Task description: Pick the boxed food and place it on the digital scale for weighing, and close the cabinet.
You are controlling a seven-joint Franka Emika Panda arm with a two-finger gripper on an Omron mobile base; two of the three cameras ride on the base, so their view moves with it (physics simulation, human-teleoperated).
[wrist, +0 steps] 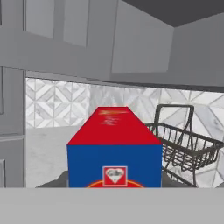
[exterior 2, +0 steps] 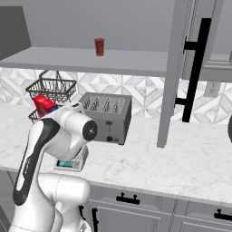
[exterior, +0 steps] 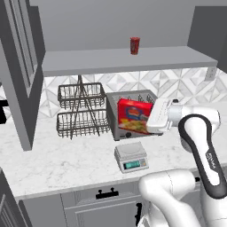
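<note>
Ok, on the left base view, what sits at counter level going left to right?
Open cabinet door → two-tier wire basket rack → boxed food held above the counter in front of the toaster → white hand at the gripper. The digital scale lies nearer, below the box.

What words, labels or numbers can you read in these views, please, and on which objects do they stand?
No text reads clearly.
Boxed food: blue-and-white logo on the front, plus a small heart badge in the hand view, both too blurred to read.
Digital scale: teal display, digits illegible.
Robot arm: small grey lettering on the forearm, too small.
</note>
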